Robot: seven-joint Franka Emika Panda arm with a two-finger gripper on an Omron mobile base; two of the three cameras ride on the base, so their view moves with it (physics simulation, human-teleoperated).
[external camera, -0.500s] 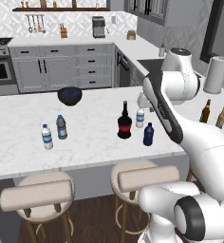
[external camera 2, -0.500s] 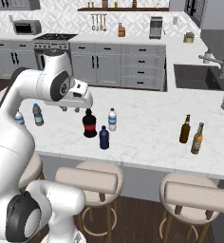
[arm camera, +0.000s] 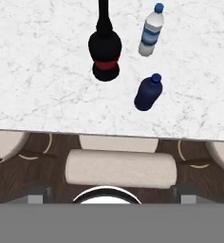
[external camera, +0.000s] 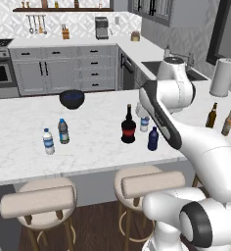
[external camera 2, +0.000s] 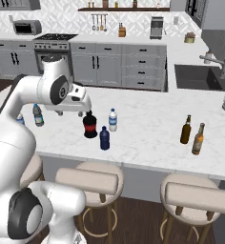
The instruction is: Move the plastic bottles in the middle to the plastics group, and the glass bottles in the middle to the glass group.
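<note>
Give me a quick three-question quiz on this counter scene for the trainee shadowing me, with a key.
1. True or false: the squat red-labelled bottle already stands beside the two brown beer bottles.
2. Multiple choice: in the right base view, which bottle stands closest to the counter's front edge, by the stools? A) navy blue bottle B) clear blue-capped bottle C) squat red-labelled bottle
3. Fill in: the gripper holds ____.

Key
1. False: it stands mid-counter with the navy and clear bottles, well apart from the beer bottles.
2. A
3. Nothing: the hand hangs above the three middle bottles, with no bottle between its fingertips in the hand view.
</note>
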